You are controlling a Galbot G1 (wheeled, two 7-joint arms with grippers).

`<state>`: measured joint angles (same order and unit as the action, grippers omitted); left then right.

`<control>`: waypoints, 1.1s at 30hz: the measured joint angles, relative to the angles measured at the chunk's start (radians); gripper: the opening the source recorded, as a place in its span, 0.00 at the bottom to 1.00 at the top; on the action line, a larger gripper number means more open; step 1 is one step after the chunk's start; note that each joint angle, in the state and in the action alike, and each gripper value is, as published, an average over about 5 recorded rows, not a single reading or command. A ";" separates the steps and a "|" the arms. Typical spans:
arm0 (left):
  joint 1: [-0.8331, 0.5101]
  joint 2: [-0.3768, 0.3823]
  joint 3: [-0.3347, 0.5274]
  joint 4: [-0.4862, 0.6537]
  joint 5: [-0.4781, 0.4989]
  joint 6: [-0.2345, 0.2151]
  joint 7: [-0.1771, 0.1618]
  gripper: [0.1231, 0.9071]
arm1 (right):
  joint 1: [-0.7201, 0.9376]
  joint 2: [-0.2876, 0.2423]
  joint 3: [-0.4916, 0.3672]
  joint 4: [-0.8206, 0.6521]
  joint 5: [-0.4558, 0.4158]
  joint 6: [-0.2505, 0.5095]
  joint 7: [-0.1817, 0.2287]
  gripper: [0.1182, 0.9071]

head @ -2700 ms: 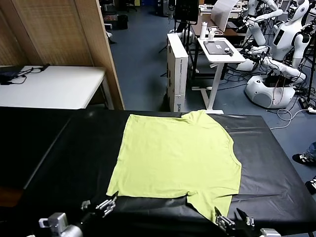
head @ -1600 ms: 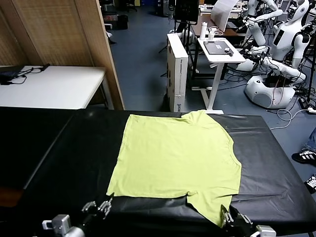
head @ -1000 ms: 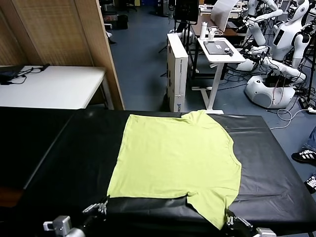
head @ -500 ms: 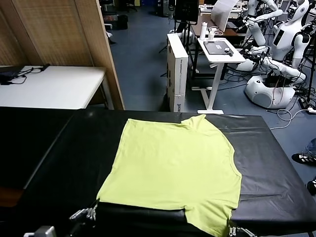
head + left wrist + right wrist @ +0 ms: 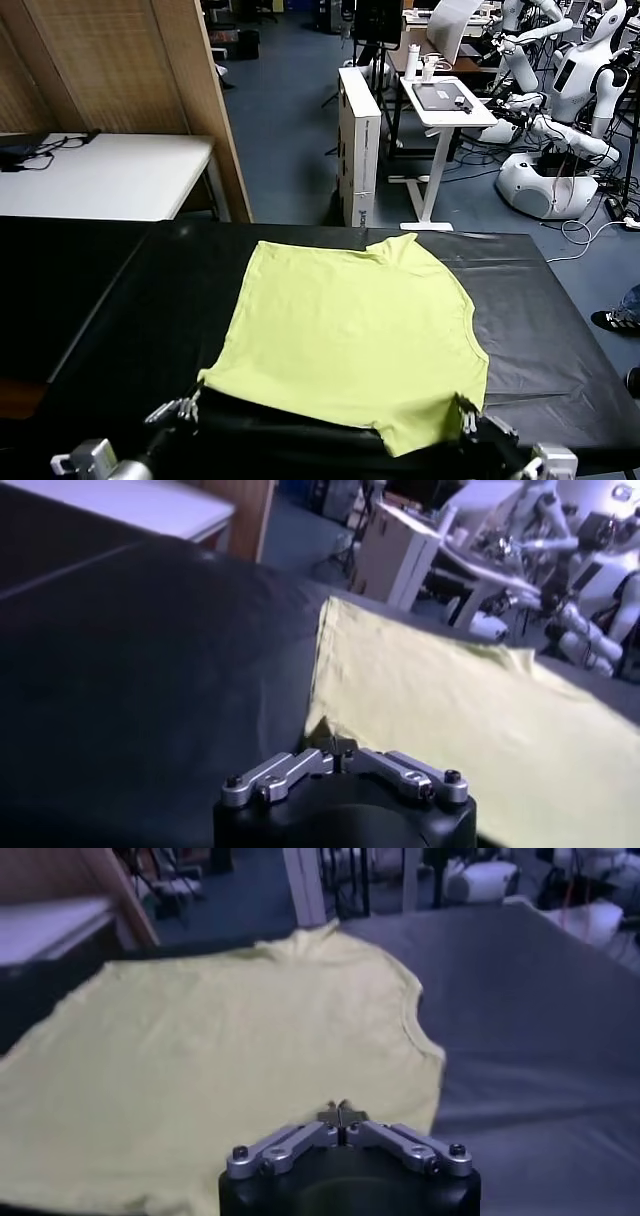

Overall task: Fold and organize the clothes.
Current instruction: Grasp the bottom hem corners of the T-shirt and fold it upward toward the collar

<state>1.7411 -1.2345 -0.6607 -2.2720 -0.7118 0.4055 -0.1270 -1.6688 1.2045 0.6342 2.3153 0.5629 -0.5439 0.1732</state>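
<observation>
Lime-green thin cotton T-shirt (image 5: pixel 355 335) on the black-covered tabletop (image 5: pixel 120 310); left gripper (image 5: pixel 190 405) and right gripper (image 5: pixel 464 418) jaws each pinching its near hem corners.

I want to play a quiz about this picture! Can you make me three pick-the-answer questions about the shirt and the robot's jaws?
1. Where does the T-shirt lie?
A. on the black table cover
B. on the white table
C. on the floor

2. What colour is the T-shirt?
A. red
B. yellow-green
C. blue

3. What are the left gripper and the right gripper doing?
A. hanging open high above
B. jaws shut on the shirt's near edge
C. resting on the white table

Answers: 1 A, black cover shows all around it. 2 B, plain lime in every view. 3 B, both wrist views show jaws pinched on fabric.
</observation>
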 joint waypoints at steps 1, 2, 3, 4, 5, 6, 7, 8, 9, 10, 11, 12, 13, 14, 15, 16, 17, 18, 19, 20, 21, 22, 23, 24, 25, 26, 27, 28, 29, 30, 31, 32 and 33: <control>-0.016 -0.001 0.005 0.011 0.002 0.001 0.000 0.03 | 0.022 -0.007 -0.006 -0.019 0.001 0.000 0.000 0.03; -0.032 -0.002 0.010 0.022 0.005 0.001 0.000 0.03 | 0.045 -0.013 -0.012 -0.037 0.001 0.000 0.000 0.03; -0.048 -0.003 0.016 0.034 0.007 0.002 0.000 0.03 | 0.068 -0.019 -0.019 -0.056 0.001 -0.001 0.000 0.03; -0.064 -0.003 0.022 0.046 0.010 0.003 0.000 0.03 | 0.091 -0.025 -0.025 -0.074 0.001 -0.002 0.000 0.03; -0.081 -0.002 0.028 0.059 0.012 0.004 0.000 0.03 | 0.114 -0.031 -0.032 -0.091 0.000 -0.002 0.000 0.03; -0.096 0.001 0.033 0.071 0.013 0.005 0.000 0.03 | 0.138 -0.036 -0.039 -0.109 0.000 -0.003 -0.001 0.03; -0.112 0.003 0.038 0.084 0.014 0.006 0.000 0.03 | 0.160 -0.042 -0.046 -0.125 -0.001 -0.002 -0.003 0.03; -0.127 0.006 0.043 0.096 0.014 0.007 0.000 0.03 | 0.182 -0.047 -0.053 -0.142 -0.002 0.000 -0.007 0.03; -0.142 0.009 0.047 0.108 0.014 0.008 0.000 0.03 | 0.203 -0.052 -0.060 -0.158 -0.004 0.003 -0.011 0.03; -0.157 0.012 0.051 0.119 0.014 0.009 0.000 0.03 | 0.224 -0.057 -0.069 -0.175 -0.006 0.007 -0.016 0.03; -0.171 0.016 0.056 0.130 0.014 0.010 0.000 0.03 | 0.244 -0.062 -0.078 -0.192 -0.009 0.012 -0.021 0.03; -0.186 0.020 0.061 0.143 0.015 0.011 0.000 0.03 | 0.264 -0.066 -0.087 -0.210 -0.012 0.015 -0.024 0.03; -0.201 0.024 0.066 0.155 0.019 0.012 0.000 0.03 | 0.284 -0.069 -0.097 -0.227 -0.015 0.018 -0.026 0.03; -0.214 0.029 0.072 0.166 0.023 0.013 0.000 0.03 | 0.303 -0.071 -0.108 -0.245 -0.018 0.020 -0.027 0.03; -0.227 0.033 0.077 0.178 0.027 0.014 0.000 0.03 | 0.321 -0.072 -0.119 -0.262 -0.020 0.021 -0.027 0.03; -0.240 0.038 0.083 0.190 0.032 0.014 0.000 0.03 | 0.338 -0.073 -0.129 -0.277 -0.023 0.021 -0.027 0.03; -0.251 0.041 0.088 0.199 0.035 0.015 0.000 0.03 | 0.355 -0.073 -0.139 -0.292 -0.025 0.021 -0.026 0.03; -0.262 0.045 0.093 0.209 0.036 0.015 0.000 0.03 | 0.371 -0.073 -0.149 -0.307 -0.028 0.021 -0.026 0.03; -0.273 0.049 0.098 0.219 0.037 0.015 0.000 0.03 | 0.385 -0.073 -0.157 -0.321 -0.031 0.021 -0.026 0.03; -0.284 0.054 0.103 0.228 0.037 0.016 0.000 0.03 | 0.399 -0.072 -0.165 -0.334 -0.033 0.020 -0.026 0.03; -0.296 0.058 0.107 0.236 0.037 0.016 0.000 0.03 | 0.411 -0.072 -0.172 -0.346 -0.036 0.020 -0.026 0.03; -0.307 0.063 0.112 0.244 0.038 0.016 0.000 0.03 | 0.421 -0.072 -0.177 -0.358 -0.039 0.020 -0.026 0.03; -0.317 0.067 0.116 0.252 0.038 0.016 0.000 0.03 | 0.430 -0.071 -0.180 -0.368 -0.042 0.020 -0.025 0.03; -0.327 0.071 0.120 0.260 0.038 0.016 0.000 0.03 | 0.437 -0.071 -0.182 -0.377 -0.045 0.020 -0.025 0.03; -0.336 0.075 0.125 0.267 0.038 0.016 0.000 0.03 | 0.443 -0.071 -0.183 -0.385 -0.048 0.020 -0.024 0.03; -0.345 0.079 0.130 0.275 0.038 0.016 0.000 0.03 | 0.447 -0.071 -0.184 -0.393 -0.050 0.020 -0.023 0.03; -0.354 0.082 0.134 0.282 0.038 0.016 0.000 0.03 | 0.451 -0.070 -0.184 -0.399 -0.051 0.020 -0.023 0.03; -0.362 0.085 0.139 0.288 0.038 0.016 0.001 0.03 | 0.454 -0.070 -0.183 -0.405 -0.052 0.020 -0.022 0.03; -0.370 0.089 0.143 0.295 0.039 0.016 0.001 0.03 | 0.456 -0.070 -0.183 -0.411 -0.053 0.020 -0.021 0.03; -0.377 0.092 0.147 0.302 0.041 0.016 0.002 0.03 | 0.458 -0.069 -0.182 -0.415 -0.054 0.020 -0.021 0.03; -0.384 0.094 0.151 0.309 0.042 0.015 0.003 0.03 | 0.459 -0.068 -0.181 -0.419 -0.054 0.020 -0.020 0.03; -0.391 0.097 0.155 0.316 0.044 0.015 0.004 0.03 | 0.460 -0.067 -0.179 -0.423 -0.055 0.020 -0.020 0.03; -0.397 0.099 0.158 0.324 0.045 0.015 0.006 0.03 | 0.461 -0.066 -0.177 -0.425 -0.056 0.020 -0.019 0.03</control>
<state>1.3442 -1.1354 -0.5025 -1.9483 -0.6667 0.4201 -0.1212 -1.2080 1.1384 0.4576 1.8900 0.5071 -0.5241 0.1539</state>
